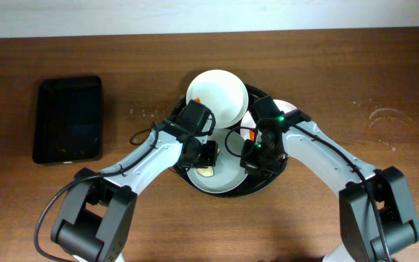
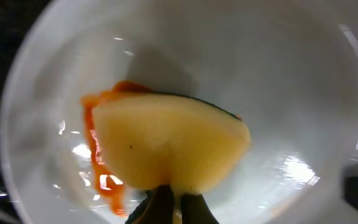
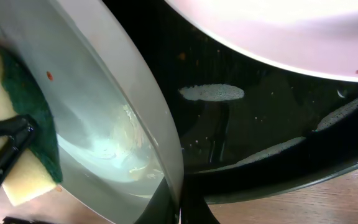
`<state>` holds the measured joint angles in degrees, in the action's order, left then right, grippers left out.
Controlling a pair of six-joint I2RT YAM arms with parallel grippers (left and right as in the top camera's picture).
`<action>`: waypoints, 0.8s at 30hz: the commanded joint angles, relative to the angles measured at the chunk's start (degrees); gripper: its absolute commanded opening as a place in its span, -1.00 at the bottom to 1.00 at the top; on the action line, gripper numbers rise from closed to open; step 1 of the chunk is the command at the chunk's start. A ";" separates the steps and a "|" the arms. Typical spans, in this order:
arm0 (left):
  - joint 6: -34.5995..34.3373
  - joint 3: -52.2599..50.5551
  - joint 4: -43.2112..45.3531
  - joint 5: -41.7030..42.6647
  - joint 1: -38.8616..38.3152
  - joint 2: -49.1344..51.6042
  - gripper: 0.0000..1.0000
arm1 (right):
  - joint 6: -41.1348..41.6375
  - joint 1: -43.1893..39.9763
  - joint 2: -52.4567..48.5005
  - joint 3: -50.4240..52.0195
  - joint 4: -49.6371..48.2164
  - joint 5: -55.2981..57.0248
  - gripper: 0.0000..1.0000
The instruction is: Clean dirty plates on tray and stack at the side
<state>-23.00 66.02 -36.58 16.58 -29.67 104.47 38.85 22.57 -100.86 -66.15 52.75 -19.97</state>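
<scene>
Two grippers work one shallow round white plate (image 1: 228, 180) in the large round black tray (image 1: 271, 179): left gripper (image 1: 208, 155) pinches a yellow sponge (image 2: 166, 143) onto the orange smear (image 2: 95, 158) to scrub, right gripper (image 1: 257, 151) apparently clamps the rim, steadying it.

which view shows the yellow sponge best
The left wrist view: the yellow sponge with a dark green backing sits large mid-frame, on an orange smear in a white round plate. Overhead shows only a small yellow sliver; right wrist shows its edge at the frame's left.
</scene>
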 commanded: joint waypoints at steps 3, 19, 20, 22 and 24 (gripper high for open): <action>-3.32 0.61 0.13 4.85 -0.28 2.34 -1.00 | -0.48 0.68 1.90 -1.55 0.09 -2.49 -0.92; -6.88 1.95 -6.08 0.52 6.75 8.96 -1.00 | -0.50 0.66 2.64 -1.70 0.63 -2.19 -0.92; -6.27 2.73 -7.37 -0.98 6.75 8.96 -1.00 | -0.50 0.66 2.64 -1.70 0.68 -1.88 -0.92; -4.52 5.55 -11.47 -6.03 6.64 8.96 -1.00 | -0.52 0.68 2.62 -1.68 1.40 -0.20 -0.92; -2.91 8.13 -13.97 -9.68 6.14 8.87 -1.00 | -0.50 0.68 2.62 -1.64 1.73 0.52 -0.92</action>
<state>-28.91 71.29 -47.22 19.68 -23.59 111.24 38.74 22.98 -99.90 -66.57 54.06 -21.52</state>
